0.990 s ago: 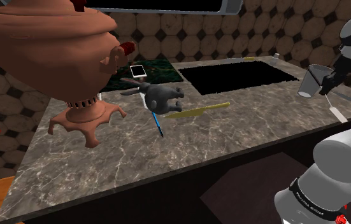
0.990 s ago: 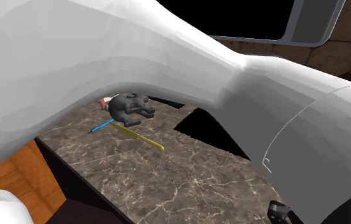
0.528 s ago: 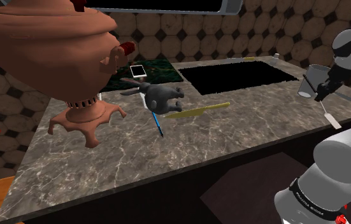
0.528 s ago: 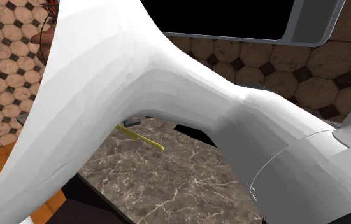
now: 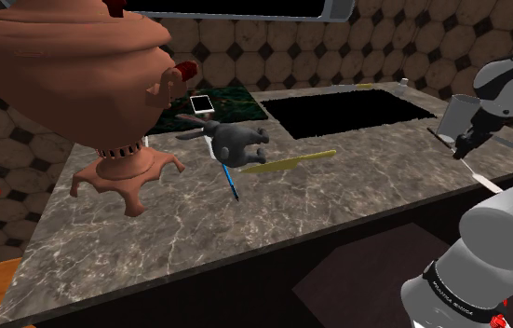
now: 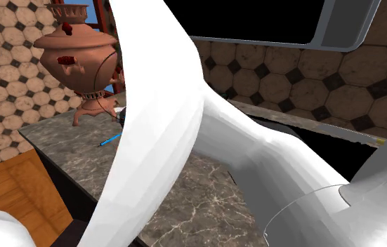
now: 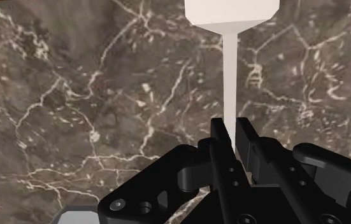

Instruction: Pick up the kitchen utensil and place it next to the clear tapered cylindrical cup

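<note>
Wrist view: seen from just behind, the tool (image 7: 236, 135) has its two black fingers (image 7: 218, 137) pressed on the thin white handle of a spatula (image 7: 230, 70). The broad flat blade points away from the tool, over the dark marble desk (image 7: 72, 95).
Shoulder view: the tool (image 5: 462, 151) is at the shoulder view's far right, with the spatula (image 5: 487, 180) slanting down from it toward the near edge of the desk (image 5: 338, 200). Whether the blade touches the desk cannot be told.
Second exterior view: the white arm (image 6: 156, 126) crosses the foreground. Past it, a samovar (image 6: 79, 56) and a blue pen (image 6: 109, 141) are on the desk (image 6: 206, 189).
Tool: clamped on the spatula handle, jaws nearly together.
Cup: a greyish tapered cup (image 5: 452, 116) stands upright just beside the tool, on its far side. Its inside cannot be made out.
Samovar: the copper-brown samovar (image 5: 77, 65) stands on legs at the shoulder view's left, its lid on.
Mid-desk: a grey toy animal (image 5: 236, 140), the blue pen (image 5: 232, 180) and a yellow knife (image 5: 291, 160) lie well apart from the spatula, with a phone (image 5: 202, 102) farther back.
</note>
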Robot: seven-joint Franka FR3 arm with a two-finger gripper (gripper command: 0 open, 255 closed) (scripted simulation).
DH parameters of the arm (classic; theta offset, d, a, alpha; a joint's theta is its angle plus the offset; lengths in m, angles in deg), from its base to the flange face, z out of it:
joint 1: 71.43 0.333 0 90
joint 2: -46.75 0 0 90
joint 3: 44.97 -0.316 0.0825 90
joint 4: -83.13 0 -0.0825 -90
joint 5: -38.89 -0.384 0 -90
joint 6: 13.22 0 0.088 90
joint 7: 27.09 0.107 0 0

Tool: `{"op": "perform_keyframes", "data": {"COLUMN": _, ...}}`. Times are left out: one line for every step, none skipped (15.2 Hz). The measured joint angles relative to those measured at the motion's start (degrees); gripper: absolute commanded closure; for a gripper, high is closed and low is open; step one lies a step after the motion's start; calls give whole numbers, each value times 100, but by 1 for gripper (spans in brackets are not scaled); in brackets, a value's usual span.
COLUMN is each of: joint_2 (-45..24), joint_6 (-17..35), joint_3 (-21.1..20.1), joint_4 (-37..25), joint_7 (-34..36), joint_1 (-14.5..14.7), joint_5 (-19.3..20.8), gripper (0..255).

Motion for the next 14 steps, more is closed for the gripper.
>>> {"op": "perform_keyframes", "data": {"joint_2": -79, "joint_6": 106, "joint_3": 54, "joint_4": 40, "joint_7": -51, "joint_1": 31, "joint_5": -50, "gripper": 255}}
{"op": "perform_keyframes", "data": {"joint_2": -114, "joint_6": 165, "joint_3": 67, "joint_4": 69, "joint_7": -56, "joint_1": 49, "joint_5": -72, "gripper": 255}}
{"op": "perform_keyframes", "data": {"joint_2": -141, "joint_6": 203, "joint_3": 82, "joint_4": 84, "joint_7": -70, "joint_1": 60, "joint_5": -89, "gripper": 255}}
{"op": "perform_keyframes", "data": {"joint_2": -149, "joint_6": 218, "joint_3": 85, "joint_4": 91, "joint_7": -71, "joint_1": 63, "joint_5": -93, "gripper": 255}}
{"op": "perform_keyframes", "data": {"joint_2": -157, "joint_6": 227, "joint_3": 89, "joint_4": 93, "joint_7": -75, "joint_1": 67, "joint_5": -99, "gripper": 255}}
{"op": "perform_keyframes", "data": {"joint_2": -160, "joint_6": 231, "joint_3": 91, "joint_4": 94, "joint_7": -77, "joint_1": 69, "joint_5": -102, "gripper": 255}}
{"op": "perform_keyframes", "data": {"joint_2": -163, "joint_6": 235, "joint_3": 93, "joint_4": 94, "joint_7": -78, "joint_1": 70, "joint_5": -104, "gripper": 255}}
{"op": "perform_keyframes", "data": {"joint_2": -164, "joint_6": 237, "joint_3": 93, "joint_4": 95, "joint_7": -79, "joint_1": 71, "joint_5": -105, "gripper": 255}}
{"op": "perform_keyframes", "data": {"joint_2": -165, "joint_6": 237, "joint_3": 94, "joint_4": 96, "joint_7": -80, "joint_1": 71, "joint_5": -105, "gripper": 0}}
{"op": "perform_keyframes", "data": {"joint_2": -165, "joint_6": 238, "joint_3": 94, "joint_4": 96, "joint_7": -80, "joint_1": 71, "joint_5": -105, "gripper": 0}}
{"op": "perform_keyframes", "data": {"joint_2": -165, "joint_6": 238, "joint_3": 94, "joint_4": 96, "joint_7": -80, "joint_1": 71, "joint_5": -105, "gripper": 0}}
{"op": "perform_keyframes", "data": {"joint_2": -165, "joint_6": 238, "joint_3": 94, "joint_4": 96, "joint_7": -80, "joint_1": 71, "joint_5": -105, "gripper": 0}}
{"op": "perform_keyframes", "data": {"joint_2": -165, "joint_6": 238, "joint_3": 94, "joint_4": 96, "joint_7": -80, "joint_1": 71, "joint_5": -106, "gripper": 0}}
{"op": "perform_keyframes", "data": {"joint_2": -165, "joint_6": 238, "joint_3": 94, "joint_4": 96, "joint_7": -80, "joint_1": 71, "joint_5": -106, "gripper": 0}}
